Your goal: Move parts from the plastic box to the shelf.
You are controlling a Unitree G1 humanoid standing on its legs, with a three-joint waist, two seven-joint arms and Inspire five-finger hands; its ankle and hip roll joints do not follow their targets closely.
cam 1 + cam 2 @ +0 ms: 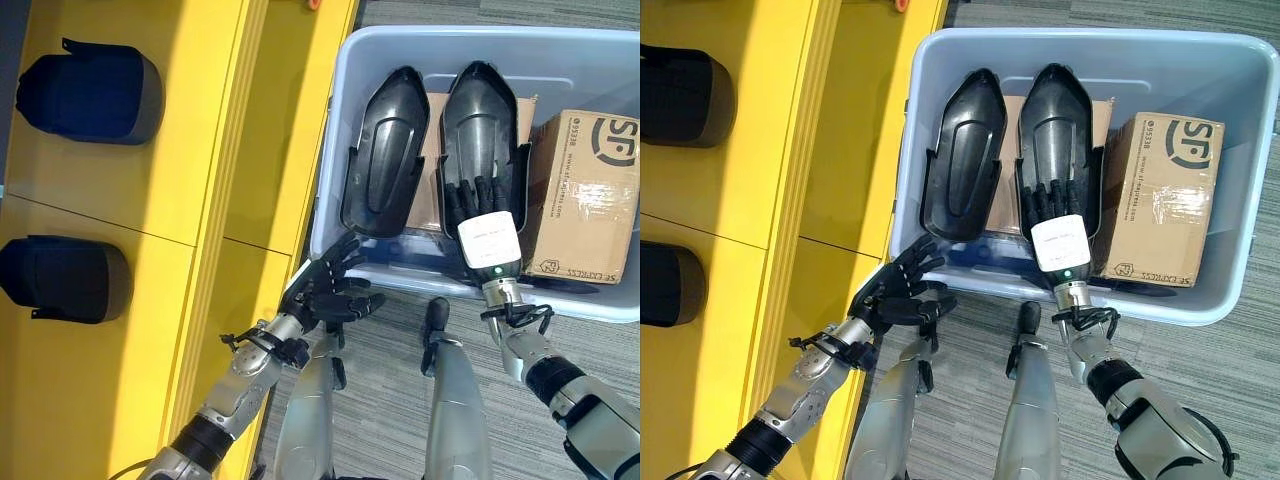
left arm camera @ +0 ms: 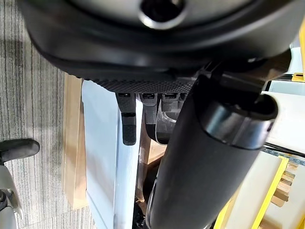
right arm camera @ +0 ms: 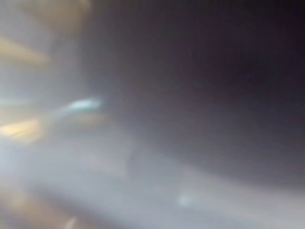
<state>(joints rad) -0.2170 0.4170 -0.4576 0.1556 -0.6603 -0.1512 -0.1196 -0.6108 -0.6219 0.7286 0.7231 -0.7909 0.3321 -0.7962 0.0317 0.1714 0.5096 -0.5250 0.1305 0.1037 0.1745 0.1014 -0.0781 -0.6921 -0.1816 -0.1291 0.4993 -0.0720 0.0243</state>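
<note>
Two long black moulded parts lie side by side in the pale blue plastic box [image 1: 345, 80]: the left part [image 1: 385, 150] and the right part [image 1: 485, 100]. My right hand [image 1: 488, 240] reaches over the box's near wall, its straight fingers [image 1: 470, 200] laid in the hollow of the right part. My left hand [image 1: 330, 290] hovers at the box's near left corner, outside it, fingers spread and holding nothing; in the left wrist view its fingers [image 2: 128, 126] point along the box wall. Two dark parts [image 1: 90, 90] [image 1: 65, 280] sit on the yellow shelf [image 1: 200, 150].
A brown cardboard carton [image 1: 585, 190] takes up the right side of the box, and a flat piece of cardboard [image 1: 432, 150] lies under the black parts. The shelf runs along the left, close against the box. Grey carpet lies in front.
</note>
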